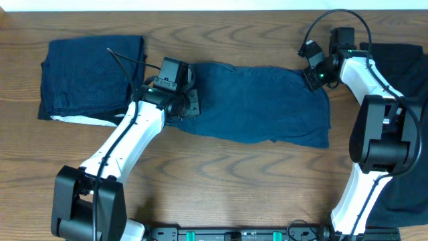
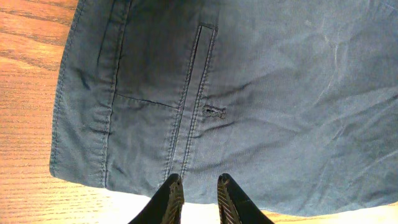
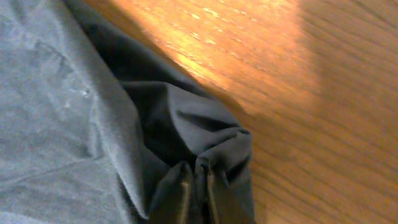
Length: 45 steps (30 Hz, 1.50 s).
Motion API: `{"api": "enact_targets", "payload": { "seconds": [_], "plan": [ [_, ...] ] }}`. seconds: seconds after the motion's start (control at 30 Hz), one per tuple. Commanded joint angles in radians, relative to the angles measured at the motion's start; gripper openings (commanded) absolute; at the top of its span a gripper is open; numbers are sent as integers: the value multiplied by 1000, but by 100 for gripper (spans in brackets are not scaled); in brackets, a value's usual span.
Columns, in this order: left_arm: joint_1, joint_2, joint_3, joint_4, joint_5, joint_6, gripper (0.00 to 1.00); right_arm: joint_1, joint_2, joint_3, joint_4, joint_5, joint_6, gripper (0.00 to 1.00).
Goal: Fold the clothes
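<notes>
Overhead: right arm (image 1: 364, 75) extended forward, right gripper (image 1: 312, 75) pinching garment (image 1: 261, 107) corner.

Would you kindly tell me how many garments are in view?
3: a folded navy one far left, a blue one spread mid-table, a black one at the right edge; others may lie hidden.

Bare table (image 1: 234, 181) before spread garment (image 1: 261, 107)

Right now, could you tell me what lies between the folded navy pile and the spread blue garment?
The left gripper at the blue garment's edge, over bare table; overhead view.
</notes>
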Motion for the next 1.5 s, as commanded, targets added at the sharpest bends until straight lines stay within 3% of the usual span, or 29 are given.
{"api": "enact_targets", "payload": {
  "seconds": [0.0,0.17,0.47,0.73,0.93,1.47],
  "plan": [
    [3,11,3,1,-29,13,22,13,-43,-4,3,36,-8,18],
    [3,11,3,5,-57,13,22,15,-43,-4,23,36,-12,29],
    [3,11,3,21,-57,13,22,39,-64,-4,22,46,-54,36],
    [3,11,3,23,-57,13,22,74,-82,-5,-7,146,-65,38],
    [3,11,3,24,-57,13,22,80,-82,-5,6,148,-98,45],
    [3,11,3,23,-57,13,22,55,-38,-5,77,148,-109,47]
  ]
}}
